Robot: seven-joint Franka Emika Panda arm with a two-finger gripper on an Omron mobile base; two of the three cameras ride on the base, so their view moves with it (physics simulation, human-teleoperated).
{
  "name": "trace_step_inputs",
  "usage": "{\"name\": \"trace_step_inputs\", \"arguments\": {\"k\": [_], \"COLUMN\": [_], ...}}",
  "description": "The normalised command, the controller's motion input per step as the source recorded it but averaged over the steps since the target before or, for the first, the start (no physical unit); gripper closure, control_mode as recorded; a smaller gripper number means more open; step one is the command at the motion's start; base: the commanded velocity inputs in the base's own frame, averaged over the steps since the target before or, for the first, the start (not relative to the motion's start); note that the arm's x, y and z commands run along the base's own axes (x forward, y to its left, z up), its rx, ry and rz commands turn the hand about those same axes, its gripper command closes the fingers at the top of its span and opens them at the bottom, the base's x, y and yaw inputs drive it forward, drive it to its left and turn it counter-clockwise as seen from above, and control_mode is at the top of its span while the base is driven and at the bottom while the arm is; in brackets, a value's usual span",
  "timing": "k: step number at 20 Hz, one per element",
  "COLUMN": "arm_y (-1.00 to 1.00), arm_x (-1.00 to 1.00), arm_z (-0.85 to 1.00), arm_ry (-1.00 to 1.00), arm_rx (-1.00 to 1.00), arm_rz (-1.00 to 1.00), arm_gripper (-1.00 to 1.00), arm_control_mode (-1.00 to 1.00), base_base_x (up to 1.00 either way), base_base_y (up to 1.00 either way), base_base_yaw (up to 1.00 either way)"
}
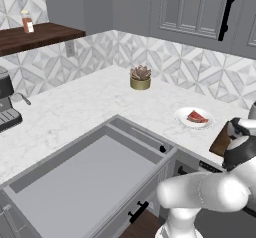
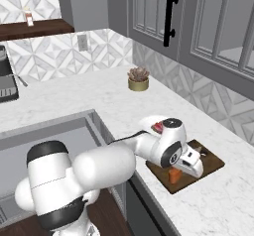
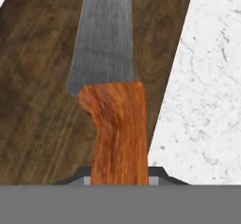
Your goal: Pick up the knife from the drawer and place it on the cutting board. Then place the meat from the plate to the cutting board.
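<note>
Your claw (image 2: pixel 174 174) is clamped on the knife (image 3: pixel 113 100) by its orange handle, blade over the cutting board (image 3: pixel 37 100) w/ tabletop (image 3: pixel 207 91) close beside, so let go too high or tilted & it could bounce off the edge.

White marble bench (image 1: pixel 75 107) wraps an L-shaped corner; backsplash (image 1: pixel 165 57) of grey-white geometric tiles with a wall outlet (image 1: pixel 70 48); grey upper cabinets (image 2: pixel 198 27) with glass panes and black bar handles; dark wooden shelf (image 1: pixel 35 36) holding a small bottle (image 1: pixel 27 22); potted succulent (image 1: pixel 140 77) near the wall; coffee machine (image 1: pixel 7 104) at far left.
</note>
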Motion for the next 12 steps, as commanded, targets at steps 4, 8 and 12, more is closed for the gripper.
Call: {"name": "trace_step_inputs", "arguments": {"k": [4,8,12], "arm_y": [-0.09,-0.07,0.00], "arm_x": [0.09,0.02,0.00], "arm_z": [-0.39,-0.24,-0.02], "arm_ry": [-0.11,-0.15,-0.13], "arm_rx": [0.00,0.00,0.00], "arm_rz": [0.00,0.00,0.00], "arm_gripper": [1.00,1.00,-1.00], "arm_control_mode": [-1.00,-1.00,-1.00], "base_base_x": [0.00,0.00,0.00], "base_base_y": [0.00,0.00,0.00], "base_base_yaw": [0.00,0.00,0.00]}}
